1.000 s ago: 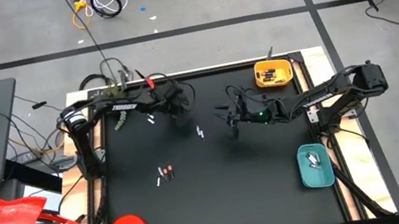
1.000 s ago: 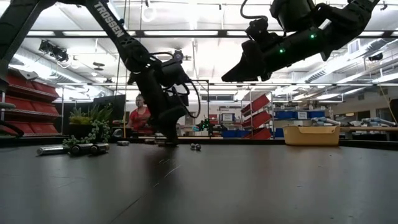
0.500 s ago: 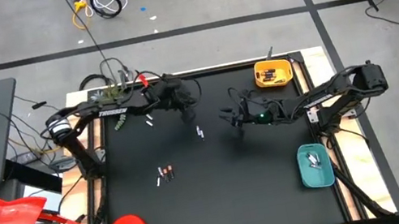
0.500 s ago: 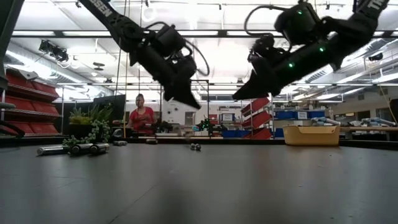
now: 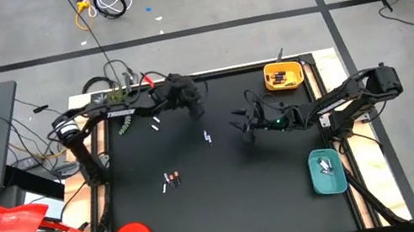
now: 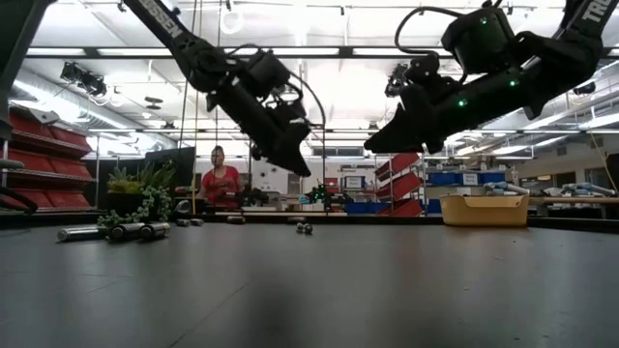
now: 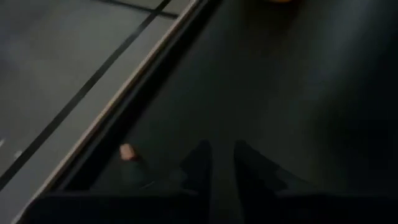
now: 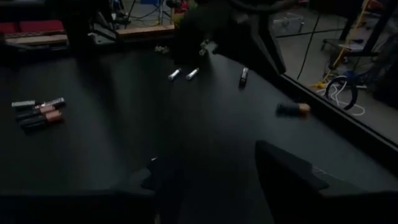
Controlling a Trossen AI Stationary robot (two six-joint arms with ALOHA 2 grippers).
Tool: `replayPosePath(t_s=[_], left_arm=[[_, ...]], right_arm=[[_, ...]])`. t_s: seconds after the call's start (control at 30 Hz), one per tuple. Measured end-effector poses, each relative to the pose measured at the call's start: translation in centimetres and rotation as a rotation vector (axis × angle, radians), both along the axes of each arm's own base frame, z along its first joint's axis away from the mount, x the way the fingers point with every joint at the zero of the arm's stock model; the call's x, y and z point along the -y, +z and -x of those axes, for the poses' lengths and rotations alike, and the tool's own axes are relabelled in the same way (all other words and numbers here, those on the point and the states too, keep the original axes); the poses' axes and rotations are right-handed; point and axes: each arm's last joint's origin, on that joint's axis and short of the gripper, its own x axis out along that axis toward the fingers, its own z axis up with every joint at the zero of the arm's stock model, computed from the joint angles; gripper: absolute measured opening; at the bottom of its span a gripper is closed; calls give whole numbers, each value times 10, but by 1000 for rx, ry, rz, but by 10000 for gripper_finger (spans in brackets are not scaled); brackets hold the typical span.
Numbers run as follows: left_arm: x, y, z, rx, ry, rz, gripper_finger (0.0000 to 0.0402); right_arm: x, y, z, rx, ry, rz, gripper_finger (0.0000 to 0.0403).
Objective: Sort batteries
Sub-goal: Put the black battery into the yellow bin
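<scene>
Reaching for the batteries (image 5: 208,137) at frame centre, the right gripper (image 5: 237,121) hangs open above the mat just right of them; it should descend straight and pinch one. Left gripper (image 5: 199,112), narrow gap, carries nothing. Yellow tray (image 5: 283,75), upper right, holds several; teal tray (image 5: 327,172), lower right, few.

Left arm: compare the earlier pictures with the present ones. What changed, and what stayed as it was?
The left end effector rose off the table and swung away from the arm's base. The right end effector opened wider. The batteries, yellow tray and teal tray stayed put.
</scene>
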Motion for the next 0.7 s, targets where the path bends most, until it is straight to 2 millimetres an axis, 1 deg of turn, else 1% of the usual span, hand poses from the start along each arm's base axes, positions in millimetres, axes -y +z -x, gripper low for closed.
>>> replayPosePath(t_s=[0.13,0.23,0.33,0.53,0.6,0.7], left_arm=[[-23,-9,1,-61,43,46,129],[-38,-13,-4,-112,61,94,154],[-53,-15,-9,-127,86,110,160],[-76,-20,-18,-175,71,109,160],[-84,-23,-17,-188,83,123,160],[-96,-33,-11,-194,111,169,161]], right_arm=[[-1,0,0,7,-2,-14,189],[-3,1,-1,13,7,-12,179],[-5,1,-1,12,19,0,170],[-7,2,-1,7,33,20,161],[-8,2,-2,5,36,27,161],[-8,2,-2,9,41,31,161]])
